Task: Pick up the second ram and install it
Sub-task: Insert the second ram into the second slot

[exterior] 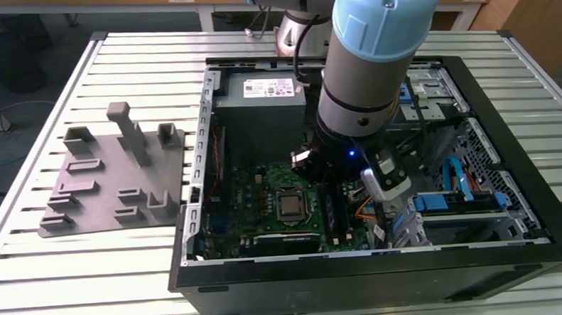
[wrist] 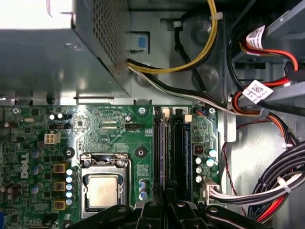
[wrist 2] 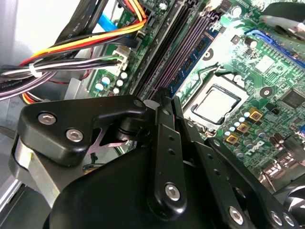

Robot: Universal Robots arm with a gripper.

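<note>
The gripper (wrist 2: 164,102) stood inside the case (exterior: 513,261), its fingers pressed together on the ram (wrist 2: 190,57), a long, narrow dark strip standing on edge in a slot of the motherboard (wrist: 109,133), beside the processor (wrist: 102,190).

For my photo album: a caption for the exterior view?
Robot arm reaching into an open computer case over the motherboard.

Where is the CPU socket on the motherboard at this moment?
In the exterior view, the CPU socket sits mid-motherboard, to the exterior view's left of the memory slots and gripper.
</note>
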